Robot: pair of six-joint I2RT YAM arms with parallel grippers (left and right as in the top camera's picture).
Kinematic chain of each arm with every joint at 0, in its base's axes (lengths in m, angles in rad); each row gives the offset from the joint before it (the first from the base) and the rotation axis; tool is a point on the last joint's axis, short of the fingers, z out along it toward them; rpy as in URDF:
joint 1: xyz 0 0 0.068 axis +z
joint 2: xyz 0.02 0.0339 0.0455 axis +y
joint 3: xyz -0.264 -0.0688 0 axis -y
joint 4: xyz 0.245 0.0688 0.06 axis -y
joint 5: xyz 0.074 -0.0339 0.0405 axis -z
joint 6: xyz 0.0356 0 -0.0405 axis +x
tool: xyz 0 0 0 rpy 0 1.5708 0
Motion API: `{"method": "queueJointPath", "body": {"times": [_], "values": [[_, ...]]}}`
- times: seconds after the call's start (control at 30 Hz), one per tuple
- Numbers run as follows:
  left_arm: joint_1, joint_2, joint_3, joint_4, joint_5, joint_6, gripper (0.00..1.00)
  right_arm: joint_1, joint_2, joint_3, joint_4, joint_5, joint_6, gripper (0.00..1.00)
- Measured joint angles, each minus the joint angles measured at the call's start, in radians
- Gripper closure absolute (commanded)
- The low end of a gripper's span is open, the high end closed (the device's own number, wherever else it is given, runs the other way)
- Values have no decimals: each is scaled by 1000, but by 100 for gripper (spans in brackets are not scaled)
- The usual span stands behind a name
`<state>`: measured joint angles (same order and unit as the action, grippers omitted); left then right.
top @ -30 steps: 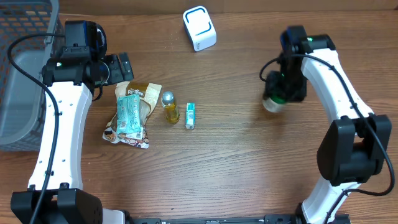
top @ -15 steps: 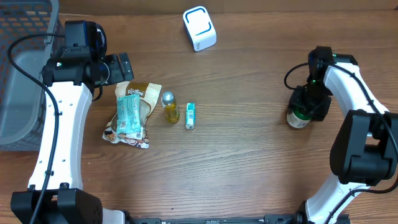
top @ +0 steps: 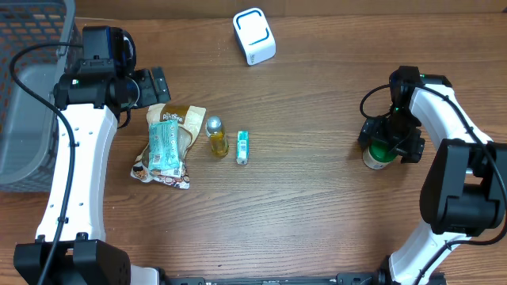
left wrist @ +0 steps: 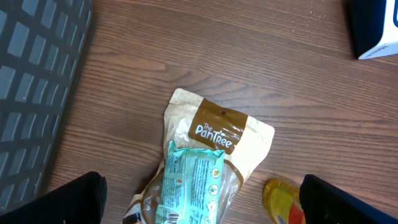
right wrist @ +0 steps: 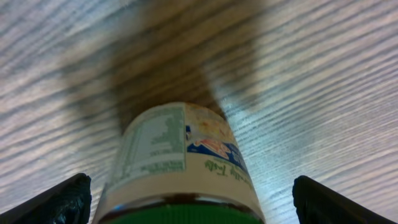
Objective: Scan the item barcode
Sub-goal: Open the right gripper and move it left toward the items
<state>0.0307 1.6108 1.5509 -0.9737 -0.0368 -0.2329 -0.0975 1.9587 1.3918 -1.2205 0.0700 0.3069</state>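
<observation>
Overhead: right hand (top: pixel 388 147), spread open, straddles the upright green-capped bottle (top: pixel 379 156) on the table (top: pixel 317 206); left hand (top: pixel 157 85), also spread open, hangs near the snack bag (top: pixel 170 142).
Left wrist: the snack bag (left wrist: pixel 217 127) lies just ahead of the left hand (left wrist: pixel 202 199).
Right wrist: the bottle (right wrist: pixel 180 155) stands between the fingers (right wrist: pixel 56 199), clear of both.

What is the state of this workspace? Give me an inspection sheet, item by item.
Surface: wooden table, brown grain.
Job's things: green-lidded jar upright at the right; white scanner at the back.
Clutter: snack bag with a teal packet lying on it; yellow bottle; small teal box.
Grippers: right gripper open, straddling the jar without clamping it; left gripper open above the snack bag.
Cables: black cable looped beside the right wrist; another along the left arm.
Surroundings: grey basket at the left edge.
</observation>
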Motion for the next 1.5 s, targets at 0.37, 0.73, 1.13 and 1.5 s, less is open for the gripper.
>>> {"method": "queueJointPath", "body": {"times": [0.37, 0.73, 1.13, 1.5], "values": [[0, 0, 0, 0, 0, 0, 0, 0, 0, -1, 282, 80, 0, 0], [0, 0, 0, 0, 0, 0, 0, 6, 0, -1, 584, -258, 18, 0], [0, 0, 0, 0, 0, 0, 1, 262, 0, -26, 565, -407, 60, 0], [0, 0, 0, 0, 0, 0, 0, 443, 0, -59, 453, -292, 137, 0]]}}
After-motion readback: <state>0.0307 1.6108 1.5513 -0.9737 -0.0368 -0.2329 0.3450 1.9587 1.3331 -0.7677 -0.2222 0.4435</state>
